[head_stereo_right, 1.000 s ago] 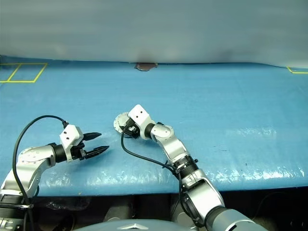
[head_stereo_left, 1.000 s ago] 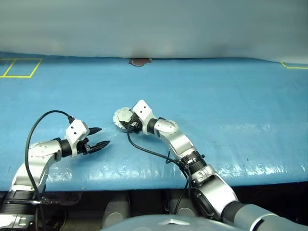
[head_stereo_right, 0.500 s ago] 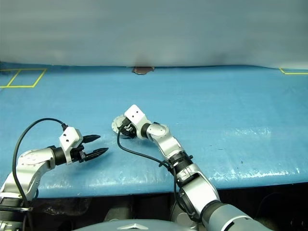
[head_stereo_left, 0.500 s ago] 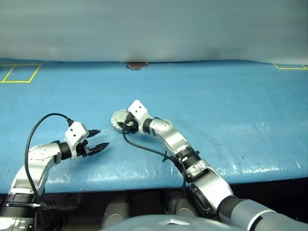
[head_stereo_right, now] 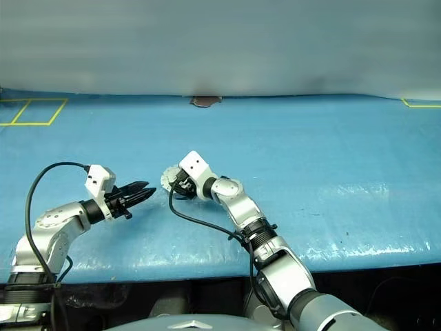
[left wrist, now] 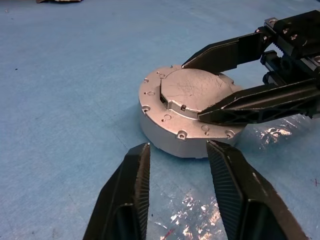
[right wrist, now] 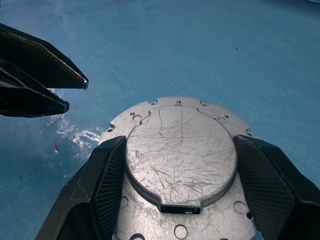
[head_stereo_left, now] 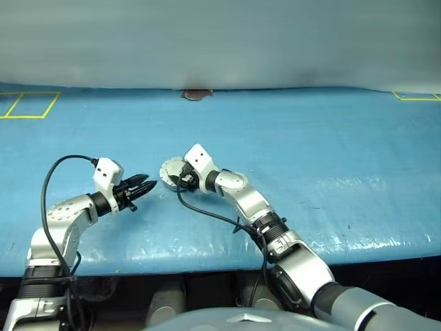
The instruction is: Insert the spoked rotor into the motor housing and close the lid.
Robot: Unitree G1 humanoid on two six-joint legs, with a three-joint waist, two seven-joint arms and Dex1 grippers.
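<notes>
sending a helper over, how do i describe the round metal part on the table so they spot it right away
Look at the blue table, about midway between its front and back edges and a bit left of centre, where the two black-fingered grippers meet. The motor housing sits there between the fingers of the right gripper, with the left gripper pointing at it. It is a short silver cylinder with a scratched raised face and small holes around its rim.

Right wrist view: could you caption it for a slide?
Right gripper straddles the silver motor housing on the blue table.
</notes>
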